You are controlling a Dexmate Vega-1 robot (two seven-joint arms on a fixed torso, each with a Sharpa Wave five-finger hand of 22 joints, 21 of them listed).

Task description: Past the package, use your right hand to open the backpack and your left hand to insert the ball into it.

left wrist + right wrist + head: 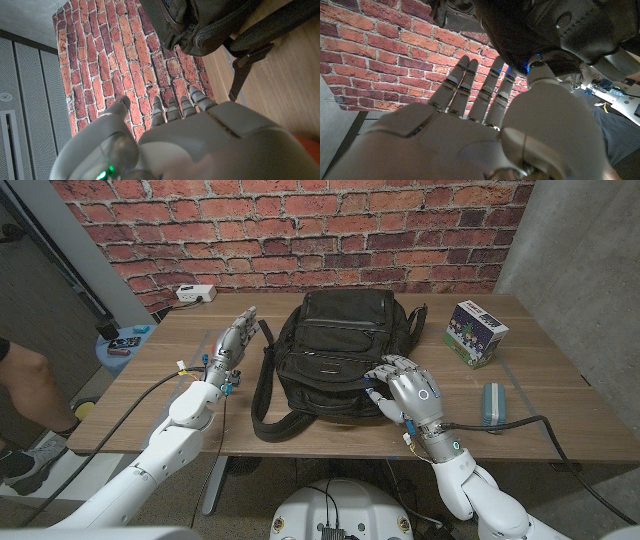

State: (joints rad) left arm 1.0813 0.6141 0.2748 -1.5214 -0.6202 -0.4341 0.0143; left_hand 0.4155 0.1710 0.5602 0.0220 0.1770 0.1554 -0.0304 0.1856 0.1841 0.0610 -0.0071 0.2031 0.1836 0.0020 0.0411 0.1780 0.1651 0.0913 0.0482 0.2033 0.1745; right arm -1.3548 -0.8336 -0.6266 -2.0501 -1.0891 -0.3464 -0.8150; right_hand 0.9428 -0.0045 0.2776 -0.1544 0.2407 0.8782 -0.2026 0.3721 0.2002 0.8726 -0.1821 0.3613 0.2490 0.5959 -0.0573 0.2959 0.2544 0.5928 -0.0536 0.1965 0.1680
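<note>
A black backpack [325,350] lies in the middle of the wooden table [560,395], its straps trailing toward the front edge. My right hand [405,388] rests on the backpack's front right corner. In the right wrist view its fingers [470,87] are stretched out and the thumb tip touches the black fabric [545,25]; it grips nothing. My left hand [236,340] stands just left of the backpack with fingers [172,107] extended and empty. An orange patch [311,149] shows beneath that hand at the left wrist view's edge; I cannot tell what it is. The package, a colourful box [475,333], stands to the right.
A grey-blue case [493,402] lies near the table's right front, with a black cable beside it. A white power strip [195,293] sits at the back left corner. A person's leg [30,380] shows off the table's left side. A brick wall stands behind.
</note>
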